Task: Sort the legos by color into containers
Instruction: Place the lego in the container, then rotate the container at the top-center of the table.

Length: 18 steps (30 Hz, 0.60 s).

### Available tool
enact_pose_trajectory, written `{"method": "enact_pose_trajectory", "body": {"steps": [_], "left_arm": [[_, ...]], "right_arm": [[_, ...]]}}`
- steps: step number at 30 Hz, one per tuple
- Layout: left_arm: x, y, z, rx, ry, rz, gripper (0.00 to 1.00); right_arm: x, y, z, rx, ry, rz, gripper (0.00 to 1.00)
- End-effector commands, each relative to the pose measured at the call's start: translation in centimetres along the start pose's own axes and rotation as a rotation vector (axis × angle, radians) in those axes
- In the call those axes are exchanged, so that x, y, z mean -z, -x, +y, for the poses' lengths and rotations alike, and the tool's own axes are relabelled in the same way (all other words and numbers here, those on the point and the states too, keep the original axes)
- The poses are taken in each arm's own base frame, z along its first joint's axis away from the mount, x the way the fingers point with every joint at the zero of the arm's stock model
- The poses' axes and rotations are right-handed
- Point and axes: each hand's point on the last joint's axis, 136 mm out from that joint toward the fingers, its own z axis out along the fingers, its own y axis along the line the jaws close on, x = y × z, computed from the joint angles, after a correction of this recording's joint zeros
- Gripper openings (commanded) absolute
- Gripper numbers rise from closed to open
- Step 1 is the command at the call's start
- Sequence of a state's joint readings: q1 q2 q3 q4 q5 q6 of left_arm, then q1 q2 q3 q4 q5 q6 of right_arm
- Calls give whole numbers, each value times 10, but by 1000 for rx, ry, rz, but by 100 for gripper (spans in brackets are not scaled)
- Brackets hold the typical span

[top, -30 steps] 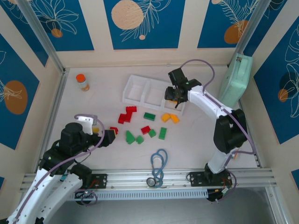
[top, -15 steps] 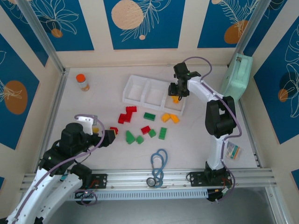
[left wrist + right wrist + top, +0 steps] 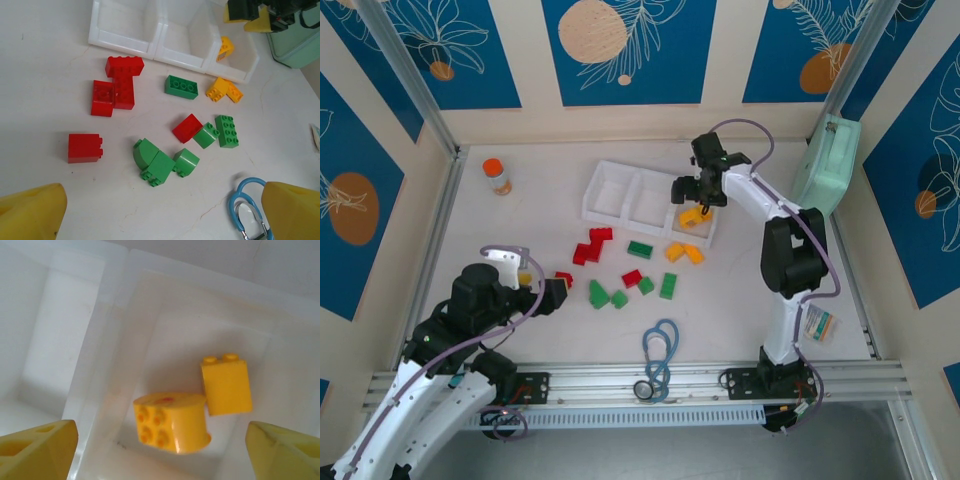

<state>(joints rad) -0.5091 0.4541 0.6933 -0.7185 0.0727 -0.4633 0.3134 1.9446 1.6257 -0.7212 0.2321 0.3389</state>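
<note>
Right gripper hangs over the tray's right compartment, jaws wide, nothing between them. Two yellow legos lie in that compartment, touching each other. Other legos sit on the table just in front of the tray: red cluster, green brick, yellow pair, and a mixed red/green group. Left gripper is near-left, jaws wide, holding nothing, with a red block just beside it.

Red legos: five. Green legos: six, maybe five. Yellow legos: four. Tray compartments: three. Bottle: one. Stethoscope: one.
</note>
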Motion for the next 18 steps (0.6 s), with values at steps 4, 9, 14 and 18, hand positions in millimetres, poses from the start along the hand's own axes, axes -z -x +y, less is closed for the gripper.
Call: {"method": "enact_pose_trajectory", "body": {"steps": [4,9,14,18], "left_arm": [[-1,-3,2,-11,12,15,99],[-2,-4,1,-9,10,18,99],[-2,-4,0,-8,5,19,99],[-2,-4,0,-9,2,21,99]], "right_arm": [[53,-23,19,-27,57,-69,88],[67,-65,23,-36,90,-32,85],[63,-105,10,-116,84,29,77],[49,-124,6,-157,104,80,65]]}}
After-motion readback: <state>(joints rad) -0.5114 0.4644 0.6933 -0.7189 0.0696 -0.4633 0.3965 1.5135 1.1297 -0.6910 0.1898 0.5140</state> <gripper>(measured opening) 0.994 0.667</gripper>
